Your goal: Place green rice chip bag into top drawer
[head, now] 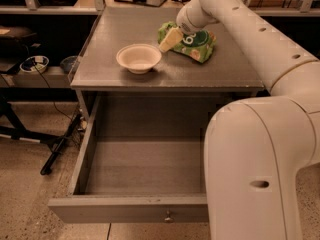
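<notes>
Reaching across the cabinet top [125, 24] with the gripper [171, 39], meeting the right rim of the white bowl, near the green rice chip bag [199, 45] lying at the back right. Possibly gripping the bag, possibly only touching it: cannot tell. Hiding the right side of the pulled-out top drawer [125, 209] below behind the bulky arm link [255, 174] in the foreground
</notes>
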Controlling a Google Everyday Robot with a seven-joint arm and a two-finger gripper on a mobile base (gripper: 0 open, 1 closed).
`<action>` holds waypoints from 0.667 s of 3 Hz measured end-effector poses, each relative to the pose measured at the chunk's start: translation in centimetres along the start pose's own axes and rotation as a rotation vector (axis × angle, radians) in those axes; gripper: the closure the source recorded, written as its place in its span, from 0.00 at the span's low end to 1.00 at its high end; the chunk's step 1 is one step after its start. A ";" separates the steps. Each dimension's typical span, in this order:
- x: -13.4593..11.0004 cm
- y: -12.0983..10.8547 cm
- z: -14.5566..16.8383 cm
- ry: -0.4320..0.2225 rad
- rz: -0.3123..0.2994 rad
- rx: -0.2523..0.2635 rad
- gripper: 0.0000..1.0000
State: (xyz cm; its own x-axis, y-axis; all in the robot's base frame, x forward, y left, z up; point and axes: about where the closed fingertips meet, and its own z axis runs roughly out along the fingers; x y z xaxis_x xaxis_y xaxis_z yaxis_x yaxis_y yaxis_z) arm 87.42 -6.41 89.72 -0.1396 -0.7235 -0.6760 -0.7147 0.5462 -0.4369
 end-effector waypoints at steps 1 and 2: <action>0.3 0.1 0.4 0.006 0.003 -0.005 0.00; 1.0 0.4 1.3 0.023 0.009 -0.015 0.00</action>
State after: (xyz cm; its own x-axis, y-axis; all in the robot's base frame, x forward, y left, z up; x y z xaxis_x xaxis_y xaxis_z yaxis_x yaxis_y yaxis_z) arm 87.93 -6.34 88.12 -0.1614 -0.7284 -0.6659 -0.7233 0.5464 -0.4223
